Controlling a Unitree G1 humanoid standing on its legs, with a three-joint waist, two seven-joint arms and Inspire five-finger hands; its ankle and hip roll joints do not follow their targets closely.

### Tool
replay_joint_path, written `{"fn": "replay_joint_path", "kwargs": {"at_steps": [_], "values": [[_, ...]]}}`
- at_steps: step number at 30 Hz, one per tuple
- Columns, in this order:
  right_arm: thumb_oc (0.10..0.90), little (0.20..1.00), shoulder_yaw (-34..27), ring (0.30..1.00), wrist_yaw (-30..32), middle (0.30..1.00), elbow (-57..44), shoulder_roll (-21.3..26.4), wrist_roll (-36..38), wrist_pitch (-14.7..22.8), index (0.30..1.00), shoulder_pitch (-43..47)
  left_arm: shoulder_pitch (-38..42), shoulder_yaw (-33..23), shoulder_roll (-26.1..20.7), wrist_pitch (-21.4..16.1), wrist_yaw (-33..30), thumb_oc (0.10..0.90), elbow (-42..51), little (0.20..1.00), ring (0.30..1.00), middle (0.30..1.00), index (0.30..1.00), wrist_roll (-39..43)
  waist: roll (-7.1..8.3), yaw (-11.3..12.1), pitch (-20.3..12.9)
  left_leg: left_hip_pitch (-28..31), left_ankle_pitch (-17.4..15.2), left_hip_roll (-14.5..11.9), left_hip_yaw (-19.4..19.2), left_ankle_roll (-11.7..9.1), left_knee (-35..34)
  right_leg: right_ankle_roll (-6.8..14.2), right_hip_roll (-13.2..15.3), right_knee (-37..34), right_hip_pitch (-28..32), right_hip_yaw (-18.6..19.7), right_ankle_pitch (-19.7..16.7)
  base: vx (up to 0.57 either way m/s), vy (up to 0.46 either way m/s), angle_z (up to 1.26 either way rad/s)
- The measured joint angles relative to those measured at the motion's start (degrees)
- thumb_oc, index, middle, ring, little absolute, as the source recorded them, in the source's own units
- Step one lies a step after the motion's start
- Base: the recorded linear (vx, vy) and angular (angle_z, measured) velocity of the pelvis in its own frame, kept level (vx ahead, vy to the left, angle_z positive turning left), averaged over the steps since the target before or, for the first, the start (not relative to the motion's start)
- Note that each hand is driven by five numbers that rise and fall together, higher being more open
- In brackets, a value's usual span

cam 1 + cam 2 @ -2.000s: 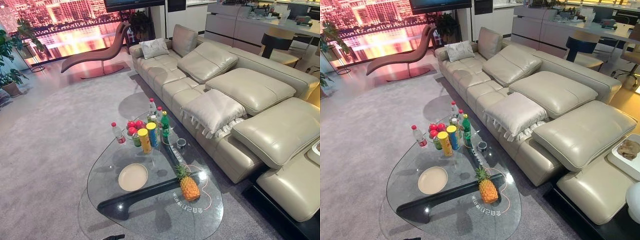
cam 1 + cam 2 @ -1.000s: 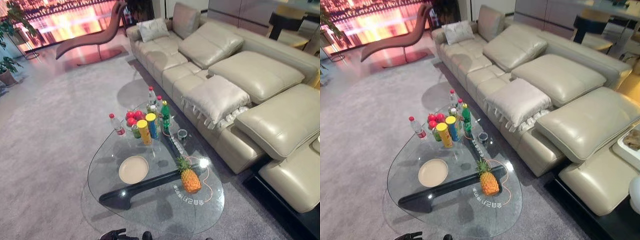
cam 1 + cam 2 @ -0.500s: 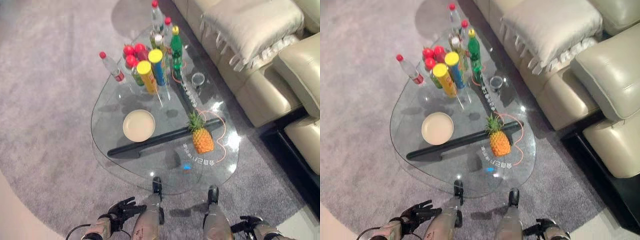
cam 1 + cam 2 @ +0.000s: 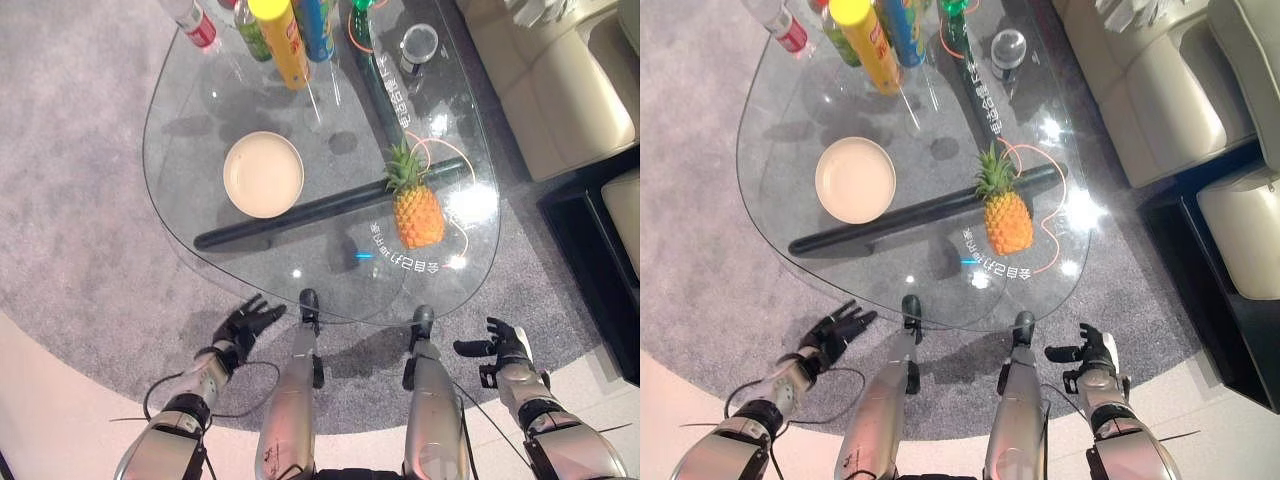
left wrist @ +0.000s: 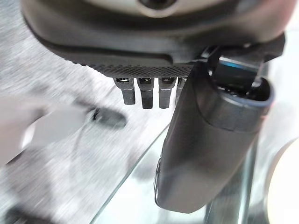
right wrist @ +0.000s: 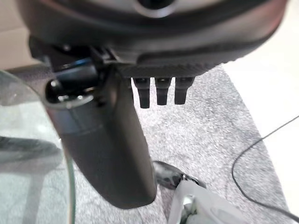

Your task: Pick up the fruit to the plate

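Glass desk [image 4: 250, 270]: pineapple [image 4: 418, 212], plate [image 4: 263, 174], apart. Left hand [image 4: 240, 325], right hand [image 4: 505, 345]: released, fingers spread, over carpet [image 4: 80, 250].

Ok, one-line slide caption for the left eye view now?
Left hand and right hand open, short of the glass table; pineapple sits untouched on it, right of the cream plate.
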State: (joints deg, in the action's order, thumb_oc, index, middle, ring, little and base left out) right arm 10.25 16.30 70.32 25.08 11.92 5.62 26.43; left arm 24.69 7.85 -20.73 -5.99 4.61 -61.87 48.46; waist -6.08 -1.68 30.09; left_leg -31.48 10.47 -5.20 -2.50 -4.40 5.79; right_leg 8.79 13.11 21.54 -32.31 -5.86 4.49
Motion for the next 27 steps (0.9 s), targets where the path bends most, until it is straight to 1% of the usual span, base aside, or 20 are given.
{"fn": "replay_joint_path", "kwargs": {"at_steps": [2, 5, 8, 12, 16, 22, 25, 27], "values": [[0.800, 0.900, 0.0, 0.900, 0.9, 0.900, 0.0, 0.0, 0.0, 0.9, 0.900, 0.2, -0.2, -0.1, 0.0, -2.1, -3.7, 0.800, -0.4, 0.900, 0.900, 0.900, 0.900, 0.0, 0.00, -0.2, 0.0, -1.8, -0.5, -0.2, 0.1, 0.0, 1.4, -0.7, 0.0, 2.6, -2.4, 0.3, 1.0, -0.04, -0.008, -0.01], [0.800, 0.900, 0.0, 0.900, 2.3, 0.900, 0.0, 0.0, 0.0, 1.4, 0.900, 0.3, -0.2, -0.1, 0.0, -4.1, -7.3, 0.800, -0.4, 0.900, 0.900, 0.900, 0.900, -0.2, 0.23, -0.2, 0.1, -4.1, -0.9, -0.4, 0.5, -0.5, 3.3, -1.2, -0.1, 5.5, -5.2, 0.4, 1.8, -0.02, -0.026, 0.03], [0.800, 0.900, 0.0, 0.900, 3.0, 0.900, -0.2, 0.0, 0.0, 1.9, 0.900, 0.6, -0.1, -0.2, 0.0, -5.1, -10.6, 0.800, -0.3, 0.900, 0.900, 0.900, 0.900, -0.7, 0.52, -0.1, 0.3, -6.2, -1.0, -0.7, 0.8, -0.5, 4.4, -1.7, -0.3, 7.3, -7.5, 0.5, 2.1, -0.04, -0.019, 0.01], [0.800, 0.900, 0.2, 0.900, 4.0, 0.900, -0.8, 0.0, 0.0, 2.7, 0.900, 2.1, -0.1, -0.3, 0.1, -6.1, -12.6, 0.800, 0.0, 0.900, 0.900, 0.900, 0.900, -1.1, 0.82, 0.0, 0.5, -8.8, -1.1, -1.0, 1.4, -0.7, 6.0, -2.1, -0.7, 8.6, -9.9, 0.6, 2.1, -0.04, -0.009, -0.01], [0.800, 0.900, 0.3, 0.900, 4.9, 0.900, -1.8, 0.1, 0.0, 3.7, 0.900, 4.5, 0.2, -0.3, 0.0, -5.9, -12.6, 0.800, 0.1, 0.900, 0.900, 0.900, 0.900, -1.7, 1.00, 0.0, 0.6, -11.0, -1.2, -1.2, 1.4, -0.9, 7.2, -2.6, -0.9, 9.6, -12.1, 0.9, 2.0, -0.02, 0.002, -0.02], [0.800, 0.900, 0.3, 0.900, 5.6, 0.900, -1.9, 0.2, 0.0, 4.1, 0.900, 7.8, 0.4, 0.3, 0.0, -5.7, -11.8, 0.800, 0.1, 0.900, 0.900, 0.900, 0.900, -2.5, 1.01, 0.4, 0.6, -12.1, -1.1, -1.2, 1.4, -0.7, 7.6, -2.8, -0.9, 10.5, -13.7, 1.3, 2.1, 0.00, 0.002, -0.01], [0.800, 0.900, 0.3, 0.900, 7.3, 0.900, -1.7, 0.6, 0.3, 4.8, 0.900, 8.1, 0.6, 0.5, 0.0, -5.6, -11.1, 0.800, 0.1, 0.900, 0.900, 0.900, 0.900, -2.5, 1.00, 1.0, 0.6, -12.6, -1.3, -1.2, 1.4, -0.9, 7.6, -2.9, -0.9, 10.7, -14.3, 1.3, 2.3, 0.00, 0.000, 0.00], [0.800, 0.900, 0.3, 0.900, 8.8, 0.900, -1.5, 1.0, 1.8, 4.8, 0.900, 8.1, 0.7, 0.5, 0.0, -5.6, -10.6, 0.800, 0.1, 0.900, 0.900, 0.900, 0.900, -2.5, 1.00, 1.4, 0.6, -12.7, -1.3, -1.2, 1.4, -0.9, 7.6, -2.9, -0.9, 10.7, -14.4, 1.3, 2.3, 0.00, 0.000, 0.00]]}}
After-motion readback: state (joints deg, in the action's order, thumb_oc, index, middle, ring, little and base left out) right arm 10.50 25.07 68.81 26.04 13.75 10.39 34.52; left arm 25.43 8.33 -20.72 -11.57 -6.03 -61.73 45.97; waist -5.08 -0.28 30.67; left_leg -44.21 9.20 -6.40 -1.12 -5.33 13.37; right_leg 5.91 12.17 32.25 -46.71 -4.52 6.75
